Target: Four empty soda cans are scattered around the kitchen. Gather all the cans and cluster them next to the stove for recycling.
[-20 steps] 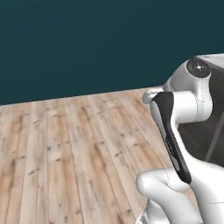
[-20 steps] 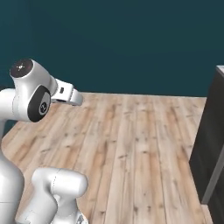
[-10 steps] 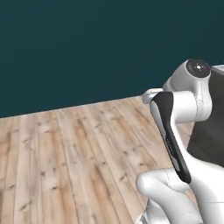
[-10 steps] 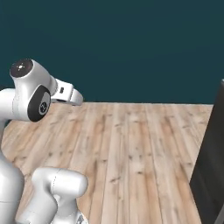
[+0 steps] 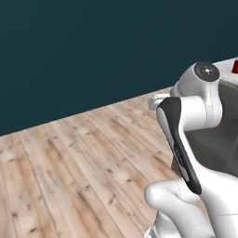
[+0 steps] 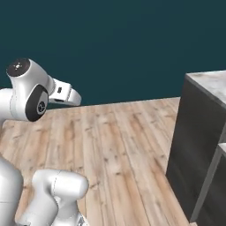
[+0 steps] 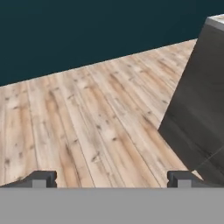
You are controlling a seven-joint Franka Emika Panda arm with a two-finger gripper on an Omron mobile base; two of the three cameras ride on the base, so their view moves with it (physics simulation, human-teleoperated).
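The floor (image 5: 83,158) is pale wood planking with brown grain streaks, and the wall (image 6: 114,44) behind it is flat deep teal. The cabinet (image 6: 194,145) is dark charcoal under a mottled light grey top, and a red can (image 5: 234,67) shows at the left base view's right edge.

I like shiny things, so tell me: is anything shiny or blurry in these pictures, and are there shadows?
Left base view: the white arm has soft highlights, and the red thing at the edge is blurry. Right base view: the floor is evenly lit, no clear shadows. Hand view: the open tool is sharp and the dark cabinet looks dull.
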